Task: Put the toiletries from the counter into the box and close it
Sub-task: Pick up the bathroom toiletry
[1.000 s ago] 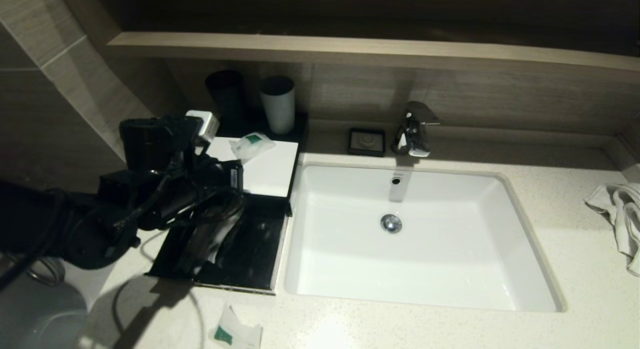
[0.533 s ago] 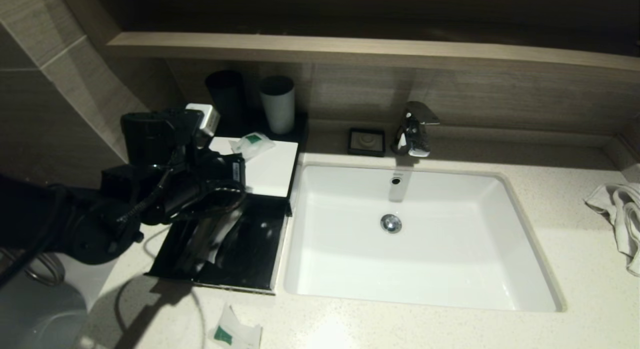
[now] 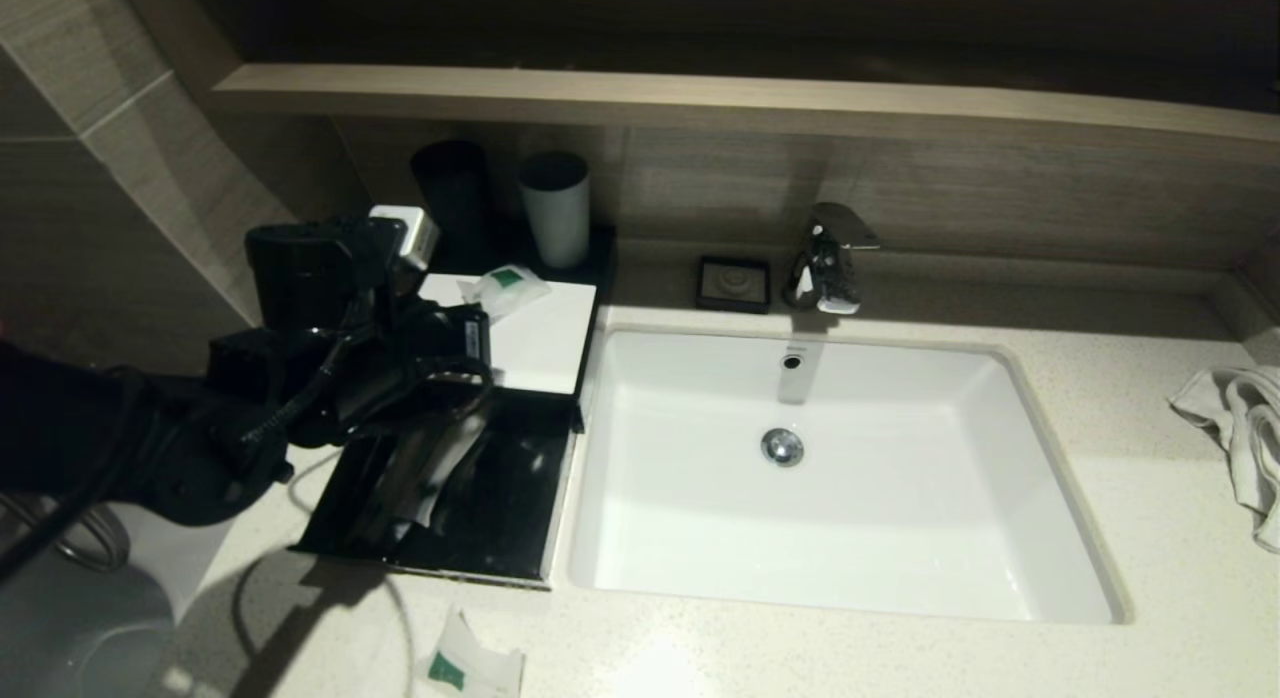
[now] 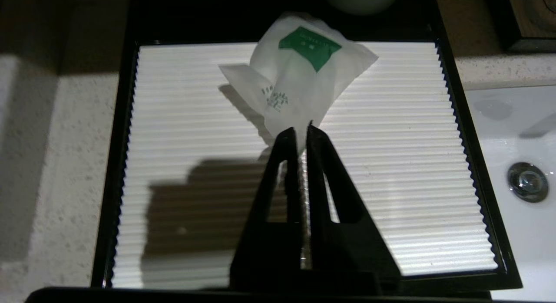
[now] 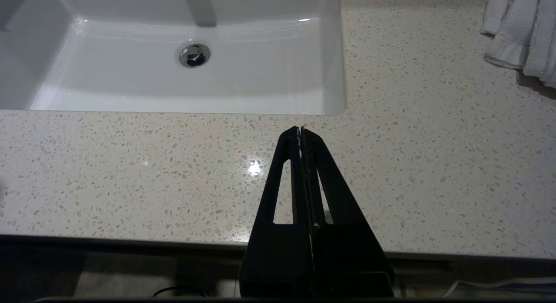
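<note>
— Over the box's [image 3: 540, 343] white top near its back edge, had the left gripper [image 3: 455, 323] moved?
— Barely; the sachet [image 3: 505, 286] lay there.

— And from its wrist?
— Its tips [image 4: 299, 136] had just parted slightly at the sachet's [image 4: 304, 73] corner, gripping nothing yet.

— The right gripper [image 5: 300, 131]?
— Clenched, idle over the counter's [image 5: 130, 164] front edge.

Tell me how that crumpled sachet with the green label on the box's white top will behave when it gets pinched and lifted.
The sachet looks like thin, crinkled film, so it will probably flop and fold rather than hold its shape. It seems puffy and light, likely lifting easily from the ribbed white panel. The left gripper stands at only a corner, so the packet may dangle or slip.
</note>
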